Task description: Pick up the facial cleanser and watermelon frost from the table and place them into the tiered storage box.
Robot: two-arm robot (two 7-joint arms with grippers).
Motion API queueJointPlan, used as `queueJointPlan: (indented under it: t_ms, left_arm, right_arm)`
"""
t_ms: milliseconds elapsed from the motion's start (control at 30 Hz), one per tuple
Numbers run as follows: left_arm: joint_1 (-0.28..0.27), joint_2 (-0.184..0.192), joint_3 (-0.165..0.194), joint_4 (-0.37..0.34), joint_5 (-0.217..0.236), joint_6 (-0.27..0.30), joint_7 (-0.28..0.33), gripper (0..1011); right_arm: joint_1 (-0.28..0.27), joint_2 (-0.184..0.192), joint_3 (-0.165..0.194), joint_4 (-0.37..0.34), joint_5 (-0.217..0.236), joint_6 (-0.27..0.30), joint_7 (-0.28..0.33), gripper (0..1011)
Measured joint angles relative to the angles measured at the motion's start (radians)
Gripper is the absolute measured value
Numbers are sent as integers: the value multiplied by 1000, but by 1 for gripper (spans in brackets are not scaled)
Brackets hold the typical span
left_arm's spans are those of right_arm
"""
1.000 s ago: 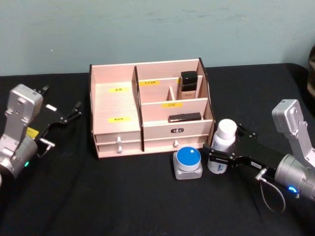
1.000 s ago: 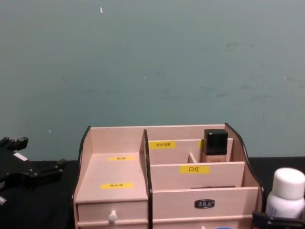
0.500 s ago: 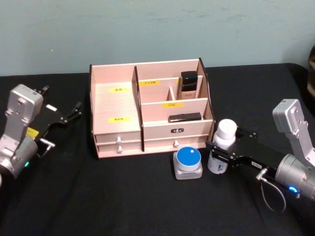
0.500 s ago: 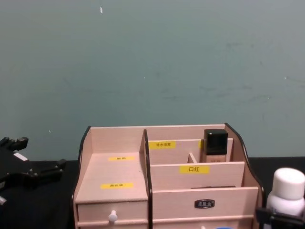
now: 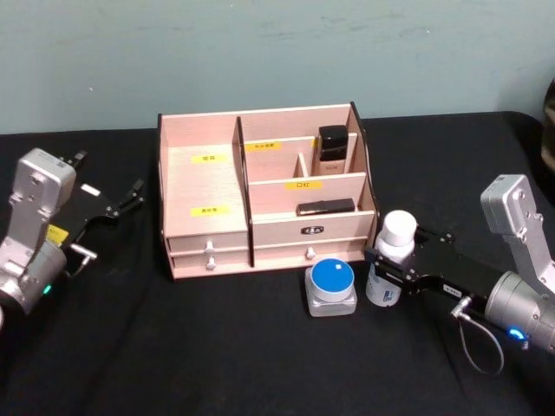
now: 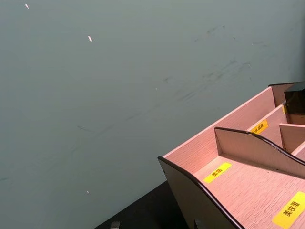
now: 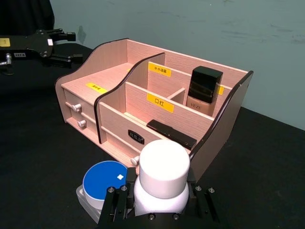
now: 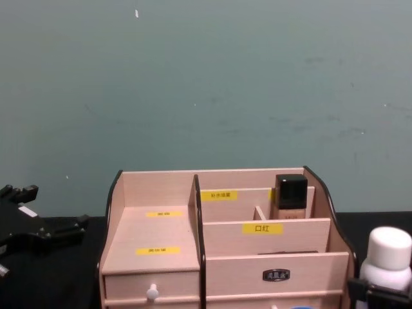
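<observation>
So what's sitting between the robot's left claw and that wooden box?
Nothing. In the head view, bare black tablecloth is all that lies between the open left gripper and the tiered storage box.

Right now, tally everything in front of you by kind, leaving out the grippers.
Bottles: 2, the white-capped bottle and the black-capped bottle
Blue-lidded jar: 1
Flat black case: 1
Wooden organiser: 1
Total: 5
</observation>
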Motion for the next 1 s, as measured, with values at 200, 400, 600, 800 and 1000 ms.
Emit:
queueJointPlan:
  t_ms: [200, 400, 600, 800, 1000]
  left_arm:
    - [0, 0, 0, 0, 0, 0, 0, 1009]
    - [0, 0, 0, 0, 0, 0, 0, 1010]
    - [0, 0, 0, 0, 0, 0, 0, 1010]
    - [0, 0, 0, 0, 0, 0, 0, 1010]
    - [0, 0, 0, 0, 0, 0, 0, 1010]
  right_arm:
    - [0, 0, 0, 0, 0, 0, 0, 603]
    - [0, 0, 0, 0, 0, 0, 0, 603]
    - [2, 0, 1, 3, 12, 6, 13, 602]
    - [-2, 11, 6, -20, 17, 13, 16, 602]
    - [-9, 34, 16, -70, 17, 27, 15, 602]
